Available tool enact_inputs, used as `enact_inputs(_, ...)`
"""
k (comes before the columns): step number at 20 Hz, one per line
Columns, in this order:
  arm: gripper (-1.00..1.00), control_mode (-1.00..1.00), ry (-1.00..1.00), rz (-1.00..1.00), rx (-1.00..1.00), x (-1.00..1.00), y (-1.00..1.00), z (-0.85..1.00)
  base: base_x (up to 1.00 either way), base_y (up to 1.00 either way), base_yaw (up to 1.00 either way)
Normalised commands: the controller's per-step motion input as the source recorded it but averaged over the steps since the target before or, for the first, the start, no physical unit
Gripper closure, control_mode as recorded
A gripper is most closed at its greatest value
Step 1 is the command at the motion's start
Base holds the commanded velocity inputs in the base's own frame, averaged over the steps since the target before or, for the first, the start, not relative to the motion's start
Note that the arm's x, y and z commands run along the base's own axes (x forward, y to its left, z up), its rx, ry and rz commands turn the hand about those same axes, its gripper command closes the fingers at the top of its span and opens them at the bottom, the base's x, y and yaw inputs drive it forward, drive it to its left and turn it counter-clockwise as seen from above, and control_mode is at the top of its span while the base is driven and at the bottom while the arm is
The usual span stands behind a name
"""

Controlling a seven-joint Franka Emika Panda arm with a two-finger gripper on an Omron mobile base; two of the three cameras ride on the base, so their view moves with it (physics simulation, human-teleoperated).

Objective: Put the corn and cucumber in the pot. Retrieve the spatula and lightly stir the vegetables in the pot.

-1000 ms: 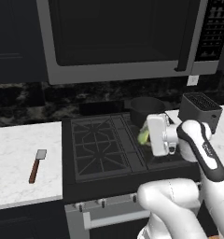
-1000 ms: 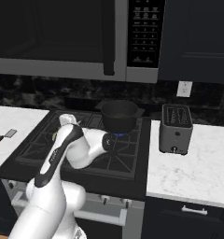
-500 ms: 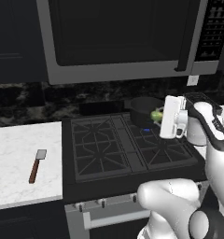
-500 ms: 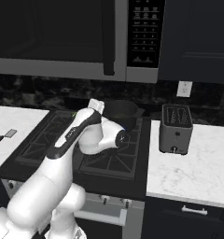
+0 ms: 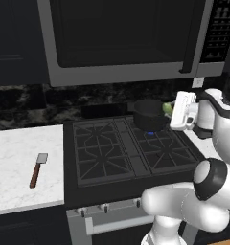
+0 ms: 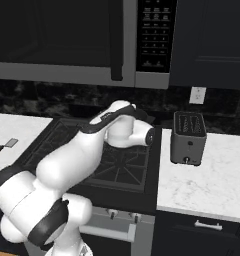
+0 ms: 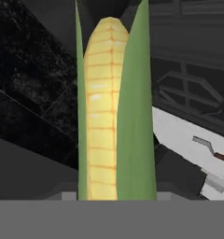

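So over the last second the arm has swung up and right from the middle of the stove, and the gripper (image 5: 170, 109) now sits just beside the pot (image 5: 149, 115) on the back right burner. It's clamped on the corn (image 7: 109, 112); the hand view has the cob running straight out between the jaws, husk leaves on both sides, and from the left base view a bit of green pokes out past the white hand toward the pot rim. My guess is it's carried lengthwise like that so the tip can go in first.

The spatula (image 5: 37, 169) lies on the white counter (image 5: 21, 158) left of the stove (image 5: 121, 148), well apart from everything, presumably waiting for the stirring part. Can't spot the cucumber. The toaster (image 6: 187, 137) sits on the right counter.
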Motion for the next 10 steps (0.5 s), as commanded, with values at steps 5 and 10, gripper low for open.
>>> enact_inputs(5, 1.00, -1.00, 0.01, 0.07, 0.00, 0.45, 0.06, -0.02, 0.00, 0.00, 0.00)
enact_inputs(10, 1.00, -1.00, -0.01, 0.07, 0.00, 0.49, 0.08, 0.00, 0.00, 0.00, 0.00)
